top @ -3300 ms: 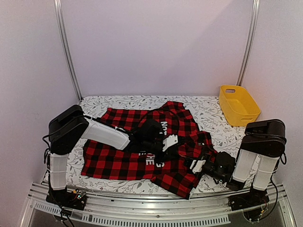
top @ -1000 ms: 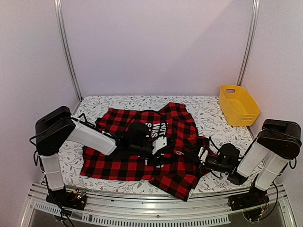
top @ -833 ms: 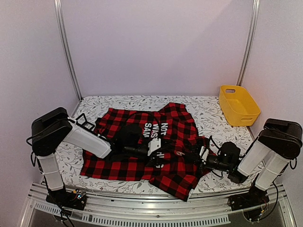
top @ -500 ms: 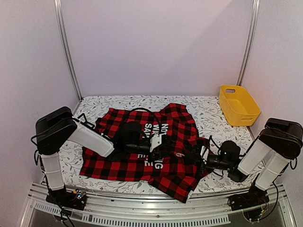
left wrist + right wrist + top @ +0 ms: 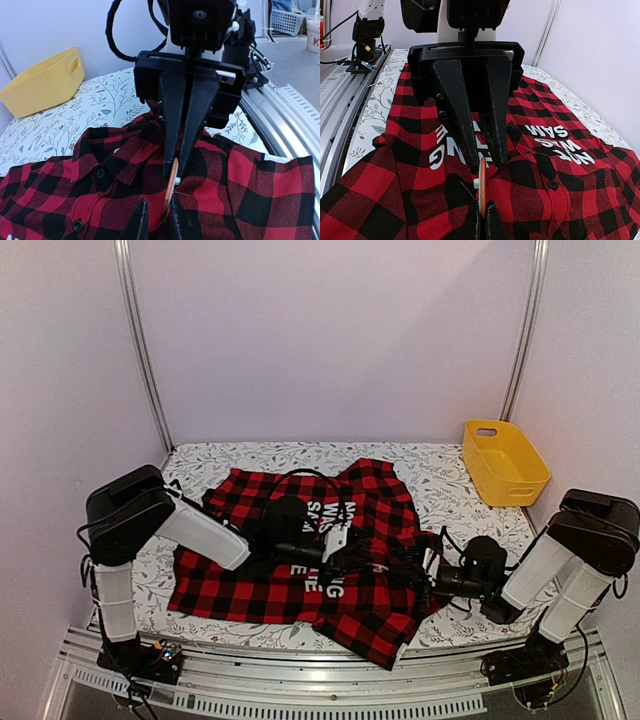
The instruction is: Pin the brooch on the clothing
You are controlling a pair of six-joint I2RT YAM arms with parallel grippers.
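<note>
The clothing, a red-and-black checked shirt with white letters, lies spread on the table. The brooch is a thin orange disc seen edge-on, with a white back piece and a fine pin sticking out over the cloth. My right gripper is shut on its near edge. My left gripper faces it from the other side, its two black fingers straddling the brooch's far edge with a narrow gap. In the overhead view both grippers, left and right, meet over the shirt front.
A yellow basket stands at the table's back right corner, also in the left wrist view. The metal rail runs along the near edge. The tablecloth has a leaf pattern.
My left gripper has opened its jaws a little and risen until its fingers straddle the brooch. The right gripper has stayed shut on the brooch and moved slightly.
</note>
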